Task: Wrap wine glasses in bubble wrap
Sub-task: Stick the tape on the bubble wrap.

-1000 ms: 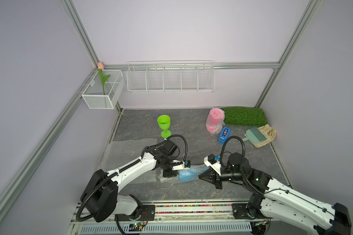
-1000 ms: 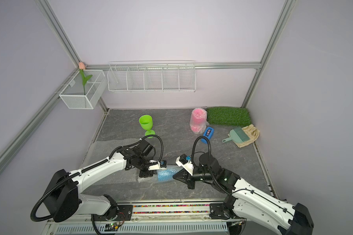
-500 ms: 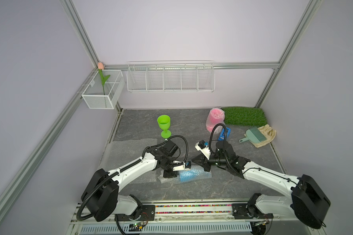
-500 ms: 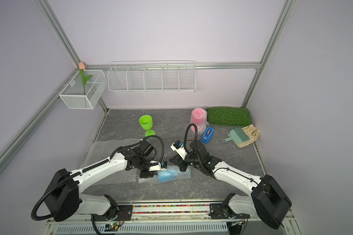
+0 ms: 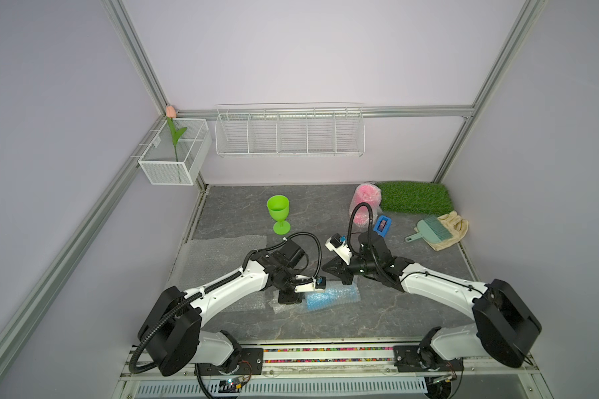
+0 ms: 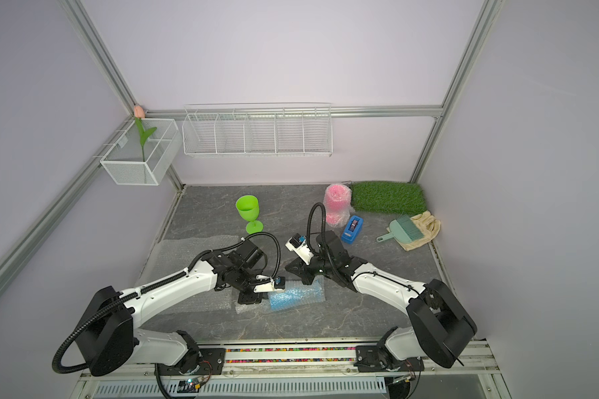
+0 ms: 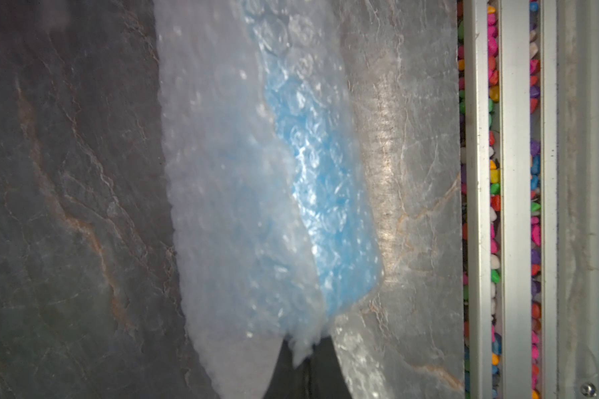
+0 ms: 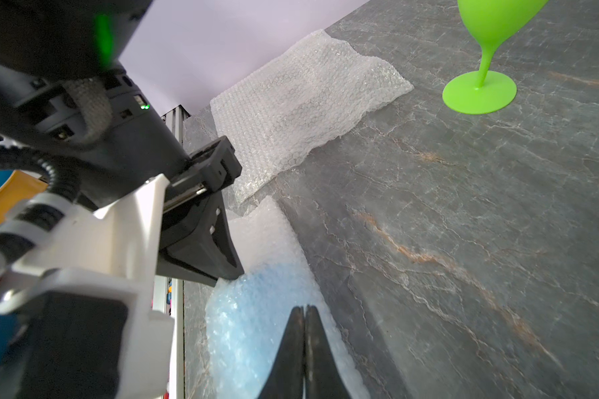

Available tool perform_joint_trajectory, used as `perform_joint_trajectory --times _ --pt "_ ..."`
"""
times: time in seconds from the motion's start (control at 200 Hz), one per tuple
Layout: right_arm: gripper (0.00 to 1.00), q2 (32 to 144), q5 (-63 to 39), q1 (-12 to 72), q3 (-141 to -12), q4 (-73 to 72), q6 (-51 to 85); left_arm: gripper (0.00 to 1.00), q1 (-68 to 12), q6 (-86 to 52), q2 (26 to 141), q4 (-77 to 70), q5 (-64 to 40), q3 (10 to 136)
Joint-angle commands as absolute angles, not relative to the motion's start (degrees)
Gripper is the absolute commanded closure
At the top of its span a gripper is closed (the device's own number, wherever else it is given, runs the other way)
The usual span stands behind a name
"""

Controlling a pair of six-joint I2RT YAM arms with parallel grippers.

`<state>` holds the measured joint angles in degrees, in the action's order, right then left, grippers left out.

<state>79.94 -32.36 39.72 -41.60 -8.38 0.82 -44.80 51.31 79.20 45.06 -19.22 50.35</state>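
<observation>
Lying near the middle of the front edge of the grey tabletop point(image 5: 325, 328), the sky blue plastic goblet point(image 5: 320, 301) is rolled in clear bubble wrap point(image 7: 222, 172). Left tool point(image 7: 305, 359) is clenched on the wrap's end; right tool point(image 8: 305, 312), clenched empty, is over the bundle.

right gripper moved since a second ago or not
Yes. The right gripper has swung back from the front rail toward the tape dispenser, jaws shut, above the wrapped blue goblet.
</observation>
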Motion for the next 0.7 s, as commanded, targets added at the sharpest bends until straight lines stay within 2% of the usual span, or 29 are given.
perform_joint_trajectory --times 0.0,0.18,0.33,0.505,0.695 --pt "0.93 77.07 -32.22 39.30 -39.66 -7.07 0.22 0.98 -45.52 51.41 79.82 45.56 -18.41 49.19" --pt "0.93 71.45 -33.72 39.46 -37.17 -6.37 1.36 0.98 -45.70 51.38 79.98 45.52 -18.36 49.18" --pt "0.93 64.62 -40.20 39.92 -34.09 -10.14 4.12 0.98 -45.79 51.40 80.41 45.75 -18.19 49.40" --pt "0.93 57.75 -46.12 41.79 -33.49 -6.91 5.09 0.98 -45.87 51.35 80.42 45.79 -18.12 49.39" --pt "0.93 53.32 -46.73 45.39 -32.28 -4.82 6.18 0.98 -45.88 51.49 80.20 45.76 -18.02 49.39"
